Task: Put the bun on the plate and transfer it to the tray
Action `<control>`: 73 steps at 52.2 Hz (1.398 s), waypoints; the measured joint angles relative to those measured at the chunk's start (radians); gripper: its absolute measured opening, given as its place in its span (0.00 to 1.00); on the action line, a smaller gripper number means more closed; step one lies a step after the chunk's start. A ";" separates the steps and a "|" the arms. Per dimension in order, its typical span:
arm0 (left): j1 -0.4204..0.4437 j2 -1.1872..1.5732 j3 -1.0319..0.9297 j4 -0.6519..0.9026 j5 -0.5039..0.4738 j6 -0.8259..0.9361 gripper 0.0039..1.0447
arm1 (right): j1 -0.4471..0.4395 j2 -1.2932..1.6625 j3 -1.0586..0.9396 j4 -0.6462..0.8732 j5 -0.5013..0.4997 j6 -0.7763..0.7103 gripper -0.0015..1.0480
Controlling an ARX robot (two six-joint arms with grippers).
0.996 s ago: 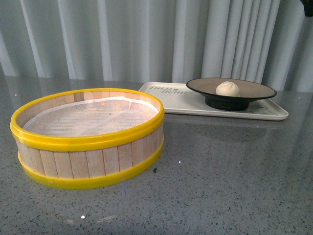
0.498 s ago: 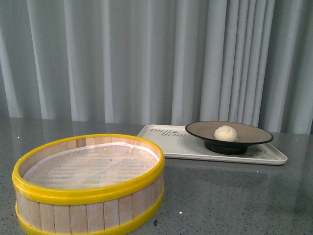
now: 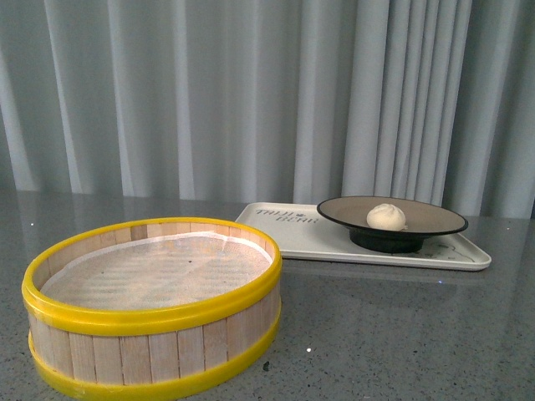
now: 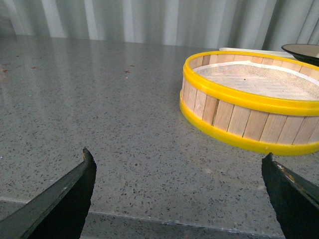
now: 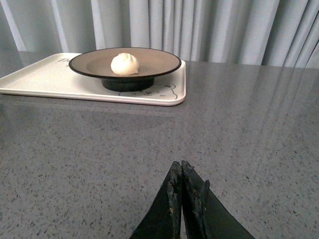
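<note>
Our right gripper (image 5: pixel 182 172) shows at the bottom centre of its wrist picture with its fingers pressed together and nothing between them, low over the grey bench (image 5: pixel 259 129). Our left gripper (image 4: pixel 177 167) is spread wide, one dark finger at each lower corner of its own picture, and it too is empty.

Out from the right gripper, in the upper left of that picture, the bun (image 5: pixel 124 63) sits in the middle of the plate (image 5: pixel 159 59), and the plate stands on the tray (image 5: pixel 45 79). By how things lie, we judge the task done.

The bun looks soft and light, so we would pinch it gently at its sides, below the pleated top. The plate looks stiff and breakable; its black rim is the place to grip, held level so the bun does not roll.

In the front picture the yellow-rimmed steamer basket (image 3: pixel 155 355) fills the lower left, apart from the tray.
</note>
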 joint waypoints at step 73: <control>0.000 0.000 0.000 0.000 0.000 0.000 0.94 | 0.000 -0.674 -0.160 -0.499 -0.001 0.001 0.02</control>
